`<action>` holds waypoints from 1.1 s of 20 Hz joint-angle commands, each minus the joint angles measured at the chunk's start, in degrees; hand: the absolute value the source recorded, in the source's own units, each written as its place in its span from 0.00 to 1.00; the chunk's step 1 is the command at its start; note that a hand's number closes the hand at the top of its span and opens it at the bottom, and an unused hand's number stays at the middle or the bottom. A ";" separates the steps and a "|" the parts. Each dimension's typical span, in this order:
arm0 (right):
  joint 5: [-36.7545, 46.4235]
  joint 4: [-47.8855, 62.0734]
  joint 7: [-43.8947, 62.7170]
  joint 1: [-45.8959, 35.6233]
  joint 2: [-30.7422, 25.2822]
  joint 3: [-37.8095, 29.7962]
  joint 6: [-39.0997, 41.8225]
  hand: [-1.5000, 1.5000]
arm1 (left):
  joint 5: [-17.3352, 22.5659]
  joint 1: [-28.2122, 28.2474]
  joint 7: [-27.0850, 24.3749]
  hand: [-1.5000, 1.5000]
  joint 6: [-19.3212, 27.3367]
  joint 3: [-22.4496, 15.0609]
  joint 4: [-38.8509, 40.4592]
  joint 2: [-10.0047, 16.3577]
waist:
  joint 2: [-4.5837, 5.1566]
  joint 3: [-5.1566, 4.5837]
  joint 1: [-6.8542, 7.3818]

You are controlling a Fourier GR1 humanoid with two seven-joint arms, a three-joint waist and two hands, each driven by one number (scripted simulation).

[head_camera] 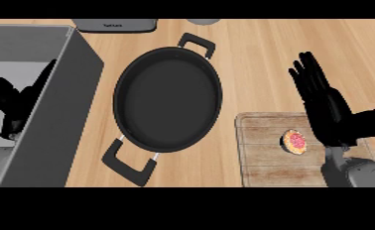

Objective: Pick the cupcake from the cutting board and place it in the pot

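A small cupcake [295, 142] with pink topping sits on the wooden cutting board [264, 159] at the lower right. My right hand [324, 106] hovers just right of and above it, fingers straight and pointing up the view, open and holding nothing. A large black pot [167, 99] with two loop handles lies in the middle of the counter, left of the board, with nothing inside. My left hand [16, 106] shows at the far left over the grey sink area, dark and partly cut by the edge.
A grey sink basin [44, 120] fills the left side, its wall close to the pot's left rim. A grey appliance [117, 25] and a round grey object [203, 21] stand at the counter's back edge. Bare wood lies right of the pot.
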 commanded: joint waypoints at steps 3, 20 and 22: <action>2.20 0.82 5.74 11.02 -1.93 -7.27 -12.04 1.00 | -2.12 3.98 -1.28 0.50 2.92 1.01 -2.43 3.52 | -1.14 0.51 -2.08; 36.71 -7.25 11.27 38.31 -9.31 -3.68 -39.28 0.00 | -2.84 14.01 1.32 0.50 8.31 -4.54 -16.37 6.67 | -0.42 -0.08 -0.23; 38.48 -9.71 15.16 40.72 -10.52 -1.75 -37.38 0.00 | -2.66 12.92 1.61 0.50 8.52 -4.23 -16.93 6.78 | -0.17 -0.09 -0.24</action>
